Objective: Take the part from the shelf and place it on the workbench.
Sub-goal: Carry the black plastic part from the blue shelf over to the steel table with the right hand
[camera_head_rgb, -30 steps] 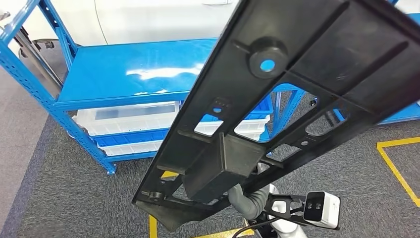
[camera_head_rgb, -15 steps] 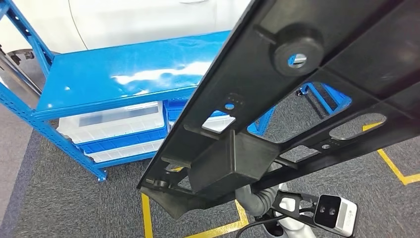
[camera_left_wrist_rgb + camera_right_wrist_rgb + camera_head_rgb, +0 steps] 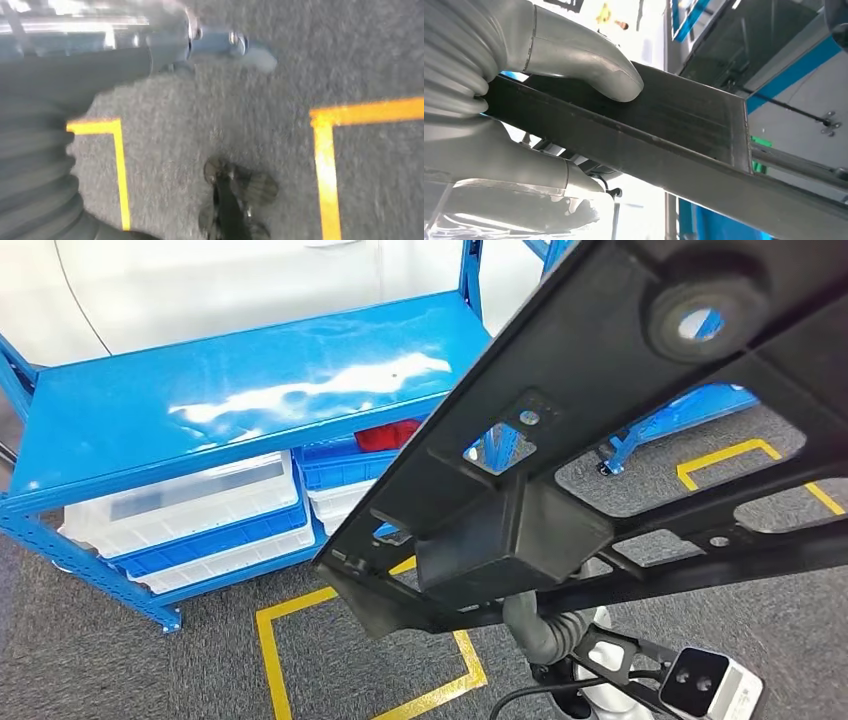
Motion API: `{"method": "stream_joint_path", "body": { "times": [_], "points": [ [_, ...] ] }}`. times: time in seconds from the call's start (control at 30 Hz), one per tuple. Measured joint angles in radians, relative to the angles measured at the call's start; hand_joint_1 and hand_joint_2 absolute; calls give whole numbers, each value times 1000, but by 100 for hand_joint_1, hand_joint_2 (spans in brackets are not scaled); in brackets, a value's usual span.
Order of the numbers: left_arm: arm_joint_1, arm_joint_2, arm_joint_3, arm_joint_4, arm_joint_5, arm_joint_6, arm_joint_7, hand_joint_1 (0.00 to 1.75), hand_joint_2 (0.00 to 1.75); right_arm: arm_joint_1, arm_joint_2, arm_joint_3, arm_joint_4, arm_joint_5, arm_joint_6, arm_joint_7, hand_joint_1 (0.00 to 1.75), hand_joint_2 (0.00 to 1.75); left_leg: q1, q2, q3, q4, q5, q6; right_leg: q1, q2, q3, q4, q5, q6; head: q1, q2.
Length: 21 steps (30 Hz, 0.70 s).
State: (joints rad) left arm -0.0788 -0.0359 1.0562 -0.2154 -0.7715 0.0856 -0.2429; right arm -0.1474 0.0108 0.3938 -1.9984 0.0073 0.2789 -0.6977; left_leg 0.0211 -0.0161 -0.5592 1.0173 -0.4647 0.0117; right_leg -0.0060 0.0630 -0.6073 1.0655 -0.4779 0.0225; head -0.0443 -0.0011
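One black part (image 3: 620, 430), one blue shelf (image 3: 230, 390) beyond the right hand (image 3: 524, 100), three clear bins (image 3: 190, 500) under it.

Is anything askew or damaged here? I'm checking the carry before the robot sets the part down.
The black part rides tilted, slanting across the head view above the floor, gripped near one end by the right robot hand. No cracks or breaks show on it. The blue shelf and its bins look orderly. Nothing is spilled.
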Motion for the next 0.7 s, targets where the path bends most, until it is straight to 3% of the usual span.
{"method": "stream_joint_path", "body": {
  "times": [0.07, 0.1, 0.13, 0.17, 0.2, 0.23, 0.3, 0.37, 0.43, 0.5, 0.57, 0.63, 0.67, 0.7],
  "points": [
    [1, 10, 0, -1, -10, -4, -6, 0, 175, 0, -5, -3, -18, 16, -40, 0, 175, 175, -1, 21, -1, -3, 2, 7, -1, -40, -54, 114, -61, 8, 0, 0],
    [2, 15, 0, -1, -14, -8, -11, 0, 175, 1, -7, -3, -24, 23, -61, 0, 175, 175, -2, 33, -2, -3, 2, 8, -2, -49, -85, 180, -89, 11, 0, 0],
    [3, 21, 0, -2, -18, -12, -16, 0, 175, 2, -10, -3, -29, 28, -83, 0, 175, 175, -3, 44, -2, -2, 2, 9, -3, -52, -107, 226, -101, 12, 0, 0],
    [3, 27, 0, -2, -21, -15, -21, 0, 175, 2, -13, -3, -34, 34, -102, 0, 175, 175, -4, 55, -2, -2, 1, 9, -4, -55, -111, 236, -95, 12, 0, 0],
    [2, 32, 0, -3, -22, -18, -27, 0, 175, 2, -16, -3, -40, 41, -121, 0, 175, 175, -5, 65, -2, -2, 1, 8, -4, -58, -95, 205, -71, 10, 0, 0],
    [0, 37, -1, -4, -23, -20, -32, 0, 175, 2, -19, -3, -47, 49, -140, 0, 175, 175, -6, 74, -1, -2, 0, 7, -4, -68, -61, 141, -37, 6, 0, 0],
    [-4, 46, -1, -6, -24, -22, -39, 0, 175, -3, -24, 1, -60, 64, -175, 0, 175, 175, -9, 90, 3, -1, -2, 2, 5, -111, 8, 5, 9, -8, 0, 0],
    [-5, 56, -1, -8, -25, -28, -42, 0, 175, -10, -33, 9, -69, 75, -215, 0, 175, 175, -12, 106, 6, -2, -3, -8, 14, -130, 29, -45, 17, -21, 0, 0],
    [-7, 65, -1, -9, -27, -38, -43, 0, 175, -13, -43, 18, -75, 88, -254, 0, 175, 175, -12, 119, 9, -5, -4, -20, 13, -108, 26, -49, 24, -32, 0, 0],
    [-11, 71, -1, -10, -34, -47, -46, 0, 175, -17, -54, 29, -78, 106, -293, 0, 175, 175, -10, 94, 1, 18, -26, -31, 7, -88, 28, -60, 34, -43, 0, 0],
    [-11, 78, -1, -11, -43, -53, -49, 0, 175, -22, -65, 43, -80, 123, -333, 0, 175, 175, -7, 48, -42, 119, -87, -38, 4, -68, 28, -65, 40, -50, 0, 0],
    [-10, 83, -2, -11, -52, -55, -48, 0, 175, -19, -78, 54, -81, 136, -374, 0, 175, 175, -6, 29, -100, 246, -139, -41, 5, -44, 25, -64, 42, -53, 0, 0],
    [-11, 84, -4, -11, -57, -55, -45, 0, 175, -15, -87, 59, -82, 142, -395, 0, 175, 175, -6, 26, -113, 272, -140, -42, 5, -31, 25, -63, 42, -53, 0, 0],
    [-13, 84, -5, -11, -62, -55, -40, 0, 175, -9, -95, 64, -85, 147, -413, 0, 175, 175, -6, 25, -106, 256, -118, -41, 5, -19, 25, -62, 42, -53, 0, 0]
  ]
}}
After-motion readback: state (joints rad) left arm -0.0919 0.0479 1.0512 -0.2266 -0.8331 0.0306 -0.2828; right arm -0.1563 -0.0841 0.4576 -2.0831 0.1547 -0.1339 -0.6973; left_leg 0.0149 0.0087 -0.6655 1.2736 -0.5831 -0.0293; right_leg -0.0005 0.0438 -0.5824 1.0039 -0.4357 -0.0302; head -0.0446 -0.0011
